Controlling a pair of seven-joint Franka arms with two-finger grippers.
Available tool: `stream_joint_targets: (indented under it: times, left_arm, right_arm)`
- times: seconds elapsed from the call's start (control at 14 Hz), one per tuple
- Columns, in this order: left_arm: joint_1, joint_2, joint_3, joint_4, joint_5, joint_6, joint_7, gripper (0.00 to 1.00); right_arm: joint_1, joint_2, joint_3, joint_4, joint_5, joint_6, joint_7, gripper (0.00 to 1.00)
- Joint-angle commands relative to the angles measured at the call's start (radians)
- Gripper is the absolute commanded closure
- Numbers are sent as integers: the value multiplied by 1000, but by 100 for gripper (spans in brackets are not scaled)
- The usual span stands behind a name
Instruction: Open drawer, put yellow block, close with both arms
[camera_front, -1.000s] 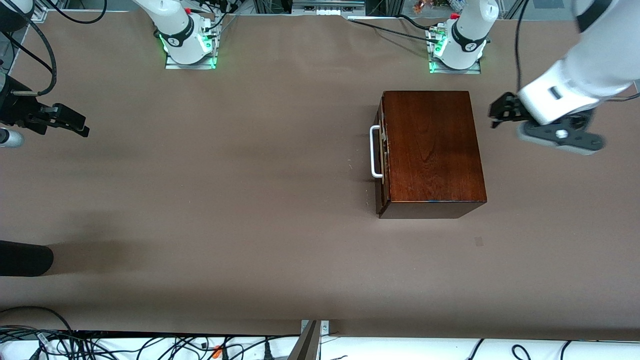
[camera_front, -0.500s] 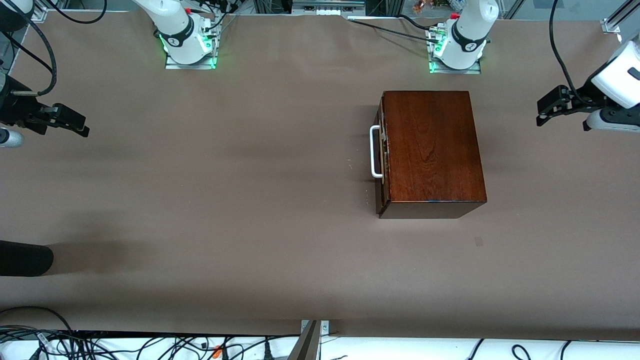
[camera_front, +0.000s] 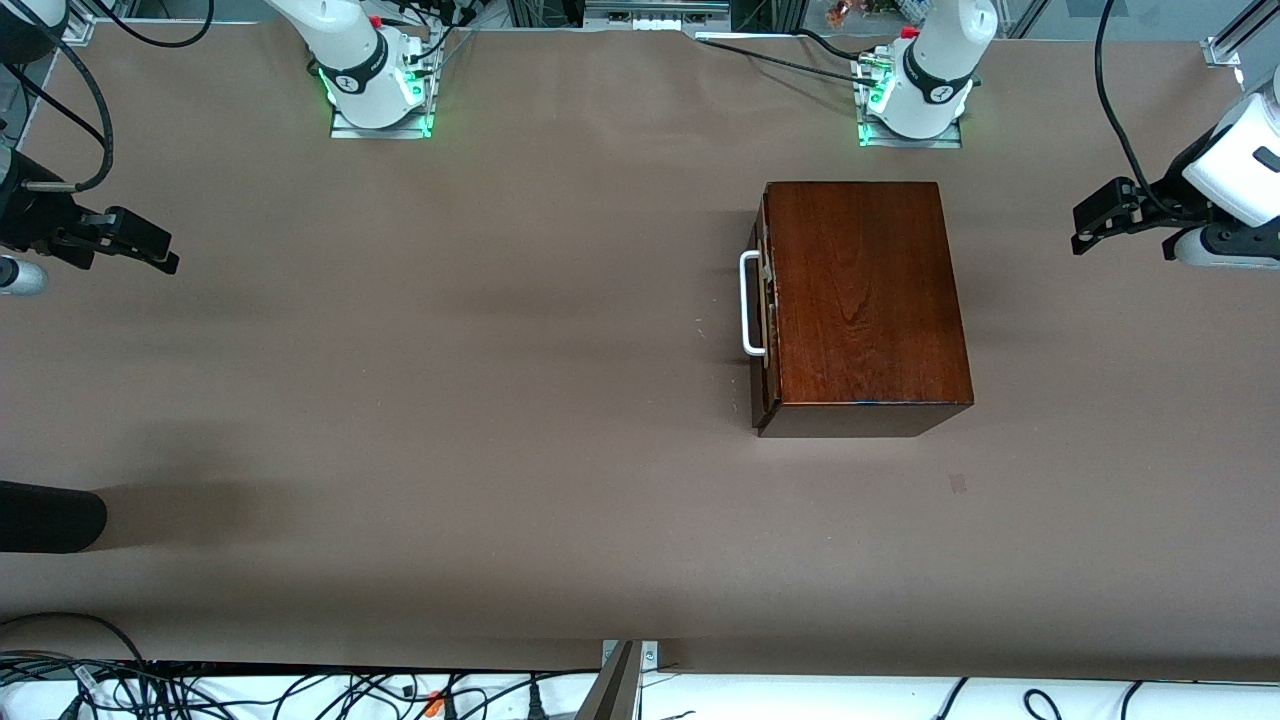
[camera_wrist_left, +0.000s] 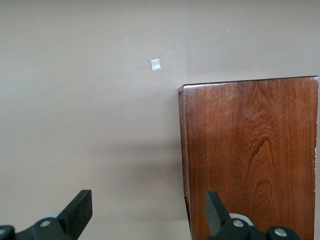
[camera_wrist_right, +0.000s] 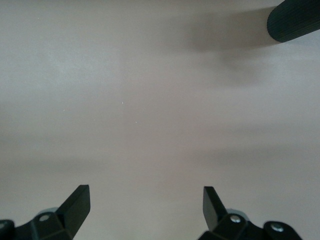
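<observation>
While the brown tabletop (camera_front: 500, 400) lay under both arms, a black rounded object (camera_front: 45, 516) poked in from the edge at the right arm's end, the thing nearest the front camera; the right wrist view caught it too (camera_wrist_right: 295, 20). A small pale square mark (camera_front: 958, 483) sat on the tabletop a little farther on, toward the left arm's end, just nearer the camera than the wooden box (camera_front: 865, 300).

The box was dark reddish-brown and polished, and it stood in front of the left arm's base (camera_front: 915, 95). Its drawer (camera_front: 765, 310) was pushed in, close to flush with the box, its front facing the right arm's end of the tabletop, with the white bar handle (camera_front: 748, 303) standing out from it. The yellow block could not be seen in any view.

The right hand (camera_front: 140, 245) hung over bare tabletop at the right arm's end, well apart from the box, its fingers (camera_wrist_right: 75, 205) spread wide with nothing between them. The left hand (camera_front: 1100, 218) hung over the tabletop at the left arm's end, off the closed back of the box and not touching it. Its fingers (camera_wrist_left: 80, 212) also stood apart and empty, and the left wrist view looked down on the box top (camera_wrist_left: 250, 155) and the pale mark (camera_wrist_left: 156, 64).

The right arm's base (camera_front: 375, 90) stood farthest from the camera, level with the left arm's.
</observation>
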Motion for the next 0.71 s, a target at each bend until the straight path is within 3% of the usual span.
stream_joint_targets:
  times: [0.0,0.64]
  left_arm:
    - [-2,-13,4,-7,-22,-17,-12,0]
    - [15,-7,-2,1,-10,-46,-9,0]
  right_arm:
    - [-9,0,8,10,8,-11,-9,0]
    - [-9,2,8,9,8,-11,-11,0]
